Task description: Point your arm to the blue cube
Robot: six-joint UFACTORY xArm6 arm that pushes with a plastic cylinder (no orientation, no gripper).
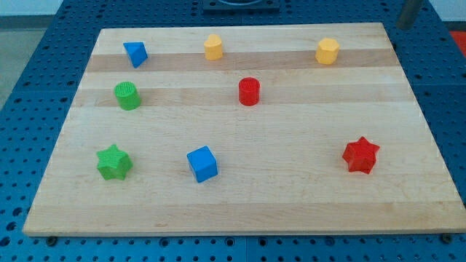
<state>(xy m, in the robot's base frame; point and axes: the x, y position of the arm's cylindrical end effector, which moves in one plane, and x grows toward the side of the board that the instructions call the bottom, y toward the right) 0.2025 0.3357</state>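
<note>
The blue cube (202, 164) sits on the wooden board (291, 196) at the lower left of centre. My rod shows only at the view's top right corner, with my tip (403, 27) just past the board's top right corner, far from the blue cube. A blue triangular block (135, 54) lies at the top left.
A green cylinder (127, 95) and a green star (113, 162) lie on the left. Two yellow blocks (213, 47) (327, 52) lie along the top. A red cylinder (249, 92) is near the centre and a red star (361, 155) at the right.
</note>
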